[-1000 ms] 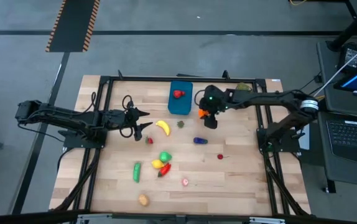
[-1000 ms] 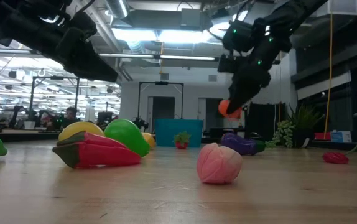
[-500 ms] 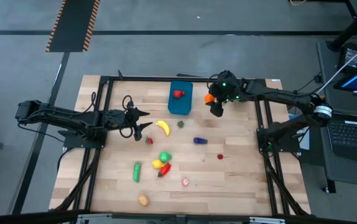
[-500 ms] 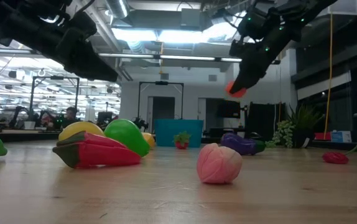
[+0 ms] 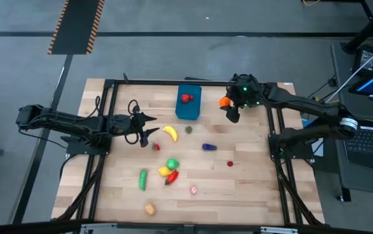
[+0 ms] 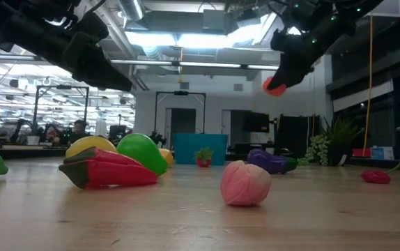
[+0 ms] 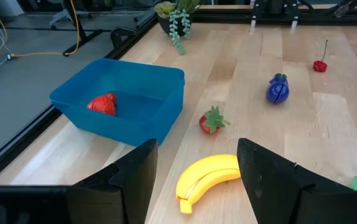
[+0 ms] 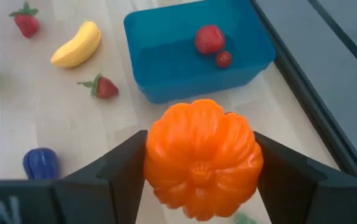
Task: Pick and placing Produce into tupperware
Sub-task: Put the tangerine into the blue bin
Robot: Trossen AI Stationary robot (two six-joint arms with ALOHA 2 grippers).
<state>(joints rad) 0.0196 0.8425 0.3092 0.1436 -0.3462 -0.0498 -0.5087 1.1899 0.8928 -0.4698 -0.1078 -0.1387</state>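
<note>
Right claw (image 5: pixel 227 104) aloft, gripping orange (image 8: pixel 200 157).

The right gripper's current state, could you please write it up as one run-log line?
right gripper: shut on orange pumpkin, raised right of tupperware | tupperware: red items inside | left gripper: open, waiting by banana

- Rounded teal-blue plastic tub (image 7: pixel 147 102) holding two round red items (image 7: pixel 102 104)
- Curved yellow banana (image 7: pixel 207 180) between the dark fingers (image 7: pixel 135 177) (spread apart)
- Small leafy-topped strawberry (image 7: pixel 212 121), purple eggplant (image 7: pixel 278 89), red cherry (image 7: pixel 319 64) on the wooden table (image 7: pixel 346 124)
</note>
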